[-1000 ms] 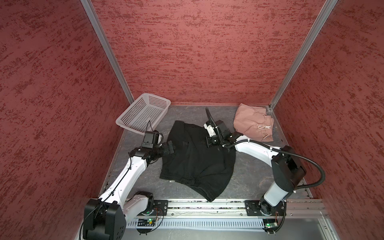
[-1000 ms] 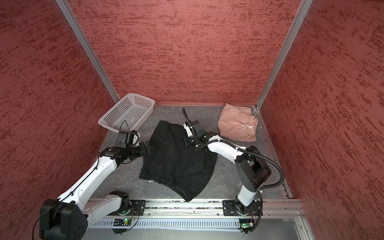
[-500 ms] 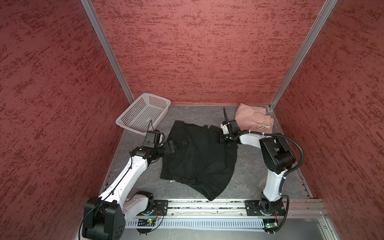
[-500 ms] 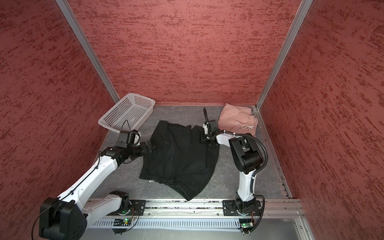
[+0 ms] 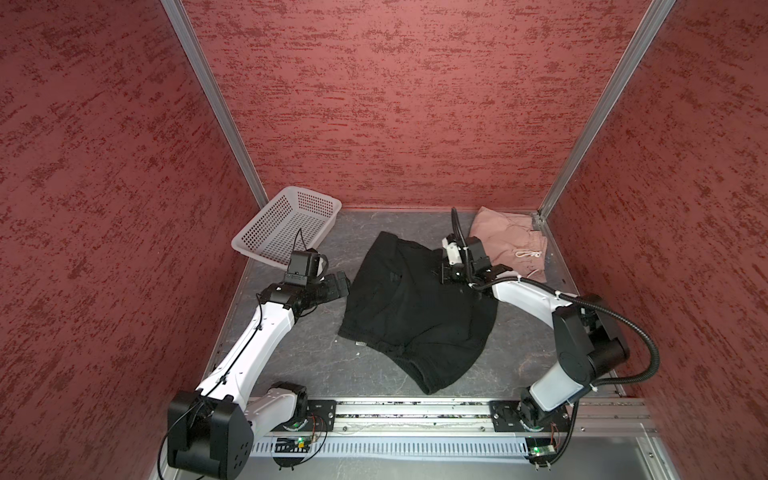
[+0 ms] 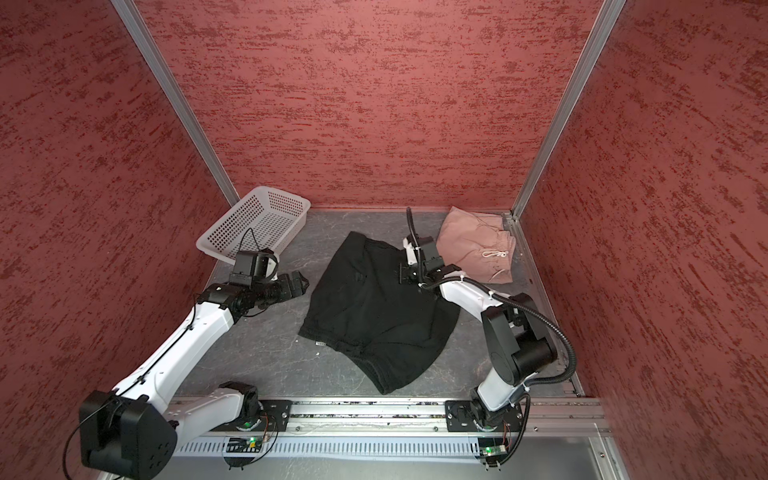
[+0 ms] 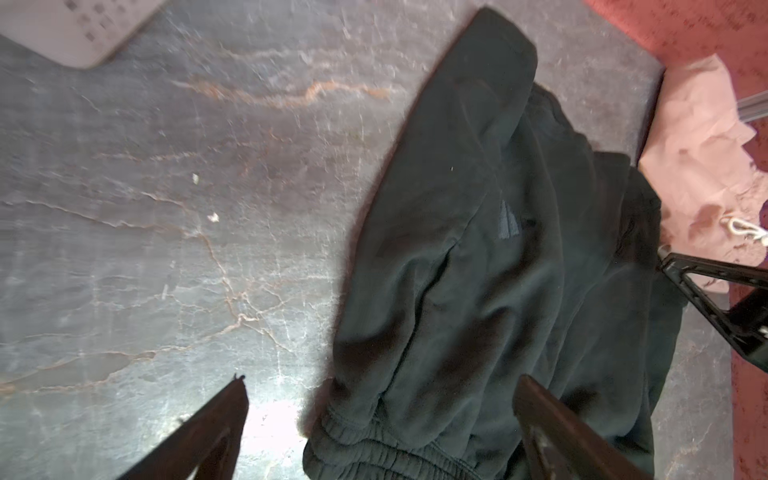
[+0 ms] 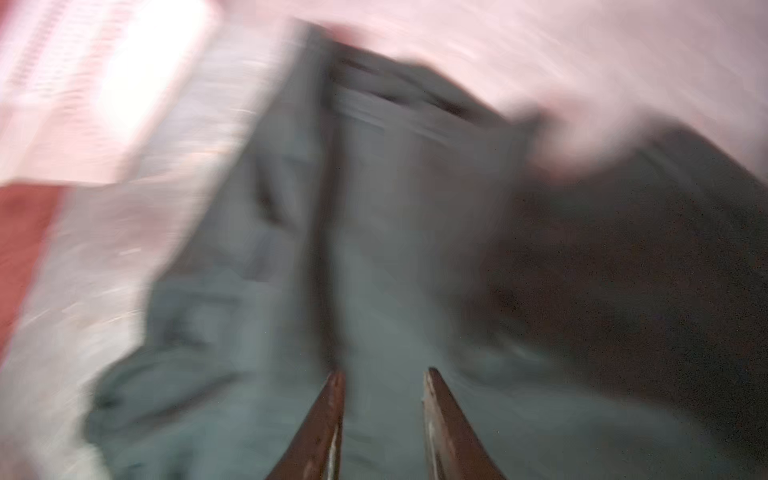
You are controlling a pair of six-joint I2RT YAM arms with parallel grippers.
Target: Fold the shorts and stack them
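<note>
The black shorts [image 5: 415, 307] [image 6: 374, 307] lie spread on the dark floor in the middle, elastic waist toward the front. The dusty-pink shorts [image 5: 511, 241] [image 6: 478, 245] sit bunched in the back right corner, pale drawstring showing. My left gripper [image 5: 343, 282] [image 6: 301, 284] stands open at the black shorts' left edge; in the left wrist view its jaws [image 7: 382, 380] straddle the waistband [image 7: 374, 453] without touching it. My right gripper [image 5: 442, 276] [image 6: 402, 276] hovers low over the black shorts' back right corner. The blurred right wrist view shows the right gripper [image 8: 384, 372] narrowly open, with dark cloth [image 8: 395, 249] beyond.
A white perforated basket [image 5: 286, 232] [image 6: 253, 226] leans tilted in the back left corner, just behind my left wrist. Red textured walls close in three sides. A metal rail [image 5: 415, 409] runs along the front edge.
My right gripper swung right toward the pink shorts, drawing the black shorts' back right corner outward, then came back slightly and opened its jaws. My left arm has risen slightly.
</note>
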